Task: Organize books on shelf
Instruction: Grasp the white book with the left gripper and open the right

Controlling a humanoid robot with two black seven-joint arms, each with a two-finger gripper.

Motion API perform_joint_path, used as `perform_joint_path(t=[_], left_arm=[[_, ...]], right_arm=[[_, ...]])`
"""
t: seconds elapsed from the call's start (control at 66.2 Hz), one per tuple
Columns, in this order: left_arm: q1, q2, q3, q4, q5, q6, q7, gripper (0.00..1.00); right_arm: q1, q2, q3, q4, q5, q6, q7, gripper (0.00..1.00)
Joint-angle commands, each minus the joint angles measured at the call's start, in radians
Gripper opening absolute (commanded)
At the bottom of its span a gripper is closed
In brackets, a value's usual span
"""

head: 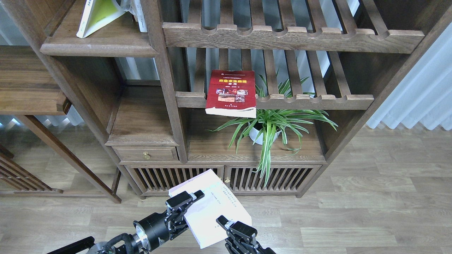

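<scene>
Right gripper [226, 223] clamped on white-lavender book [212, 208] at its 5 o'clock corner; left gripper [190, 200] jaws straddle its 9 o'clock edge, closed on it. Judged step: hand-over. Next: carry toward plank shelf [102, 46] at 11 o'clock

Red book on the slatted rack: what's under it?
The red book lies on the slatted rack, its near edge overhanging the front rail. Below are the spider plant and a brown shelf board. The slats beneath the cover are hidden.
</scene>
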Motion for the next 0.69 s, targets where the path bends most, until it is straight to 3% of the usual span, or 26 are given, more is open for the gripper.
perform_joint_path(t=[0.0, 0.06, 0.091, 0.106, 0.121, 0.136, 0.151, 0.166, 0.498, 0.589, 0.679], left_arm=[[-0.006, 0.007, 0.003, -0.005, 0.005, 0.0, 0.003, 0.01], [-0.009, 0.012, 0.003, -0.011, 0.007, 0.0, 0.003, 0.01], [-0.009, 0.013, 0.003, -0.014, 0.008, 0.0, 0.003, 0.01], [-0.009, 0.016, 0.003, -0.015, 0.008, 0.0, 0.003, 0.01], [-0.009, 0.018, 0.001, -0.017, 0.008, 0.0, 0.003, 0.01], [-0.009, 0.02, 0.0, -0.017, 0.011, 0.0, 0.003, 0.01], [-0.009, 0.023, 0.0, -0.018, 0.013, 0.0, 0.003, 0.01], [-0.009, 0.024, 0.0, -0.018, 0.014, 0.0, 0.003, 0.01], [-0.052, 0.21, -0.068, -0.069, 0.119, 0.0, 0.002, 0.0], [-0.095, 0.338, -0.074, -0.141, 0.14, 0.0, 0.005, 0.01], [-0.148, 0.515, -0.075, -0.29, 0.139, 0.0, 0.006, 0.01]], right_arm=[[-0.001, 0.0, 0.003, -0.002, 0.0, 0.0, 0.001, 0.08], [0.0, 0.0, 0.002, 0.0, -0.002, 0.0, 0.001, 0.2], [0.005, 0.0, -0.002, 0.0, -0.007, 0.0, 0.001, 0.37], [0.014, 0.0, -0.003, -0.003, -0.016, 0.0, 0.001, 0.54], [0.017, 0.0, -0.002, -0.005, -0.02, 0.0, 0.001, 0.62], [0.025, 0.0, 0.0, -0.009, -0.031, 0.0, 0.004, 0.83], [0.031, 0.0, 0.005, -0.012, -0.039, 0.0, 0.005, 0.95], [0.037, 0.0, 0.008, -0.016, -0.046, 0.0, 0.008, 1.0], [0.077, -0.093, 0.04, -0.023, -0.057, 0.0, 0.015, 1.0], [0.082, -0.101, 0.08, -0.023, -0.059, 0.0, 0.014, 1.0], [0.083, -0.104, 0.129, -0.025, -0.063, 0.0, 0.009, 1.0]])
